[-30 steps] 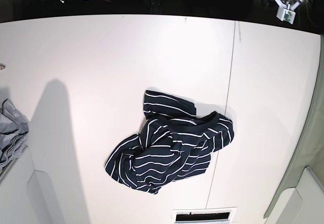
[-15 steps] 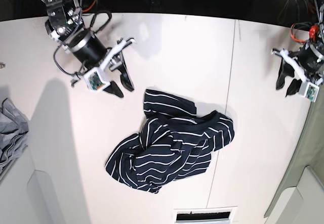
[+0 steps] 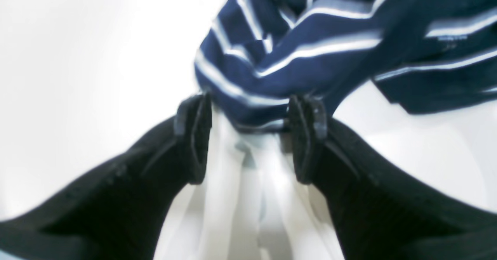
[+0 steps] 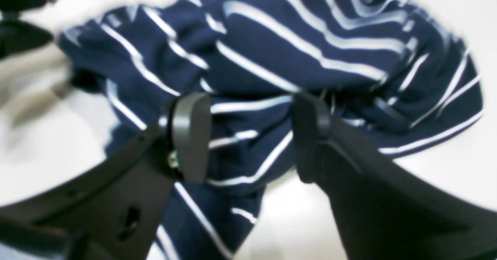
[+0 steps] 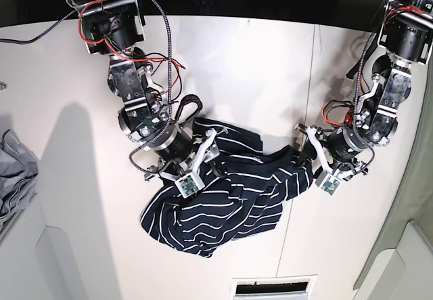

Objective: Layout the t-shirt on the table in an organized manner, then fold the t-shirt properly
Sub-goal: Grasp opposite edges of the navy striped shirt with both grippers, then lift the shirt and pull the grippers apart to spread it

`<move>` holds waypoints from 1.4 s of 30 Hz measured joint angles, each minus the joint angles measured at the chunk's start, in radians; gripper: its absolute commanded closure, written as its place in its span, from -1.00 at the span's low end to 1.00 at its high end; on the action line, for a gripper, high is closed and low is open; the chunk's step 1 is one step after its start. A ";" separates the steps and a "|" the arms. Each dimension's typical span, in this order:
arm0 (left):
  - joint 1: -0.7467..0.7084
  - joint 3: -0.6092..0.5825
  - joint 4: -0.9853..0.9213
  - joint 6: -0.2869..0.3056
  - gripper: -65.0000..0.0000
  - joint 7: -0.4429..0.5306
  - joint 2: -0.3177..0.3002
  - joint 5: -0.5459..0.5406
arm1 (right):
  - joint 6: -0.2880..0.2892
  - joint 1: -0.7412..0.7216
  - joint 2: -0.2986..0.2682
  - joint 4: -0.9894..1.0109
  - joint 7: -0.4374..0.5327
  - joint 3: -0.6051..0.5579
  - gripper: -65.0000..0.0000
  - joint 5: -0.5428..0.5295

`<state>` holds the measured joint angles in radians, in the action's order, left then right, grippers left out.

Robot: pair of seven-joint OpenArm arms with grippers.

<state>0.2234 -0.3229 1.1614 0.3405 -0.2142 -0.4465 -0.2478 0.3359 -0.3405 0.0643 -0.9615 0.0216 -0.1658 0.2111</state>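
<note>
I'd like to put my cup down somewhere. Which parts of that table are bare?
Bare table lies behind the t-shirt between both arms, and left of it toward the grey garment. Crowded: right gripper and left gripper flanking the shirt.

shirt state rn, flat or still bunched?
Bunched. The t-shirt lies crumpled on the table, stripes running in several directions, folds overlapping.

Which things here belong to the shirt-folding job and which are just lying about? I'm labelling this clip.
Job:
- crumpled dark navy white-striped fabric t-shirt
- large flat white table
- left gripper and right gripper, jaws open

Lying about:
- plain light grey garment at the table's edge
</note>
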 measured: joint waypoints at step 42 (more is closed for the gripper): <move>0.085 -0.049 0.499 -0.127 1.00 -0.261 -0.108 0.046 | 0.043 -0.020 -0.020 -0.282 -0.128 0.222 1.00 -0.069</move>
<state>0.3080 -0.3717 1.6608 0.2138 -0.4747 -0.5545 -0.2020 0.3794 -0.3603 0.0444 -1.2430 -0.1066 0.0563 0.1421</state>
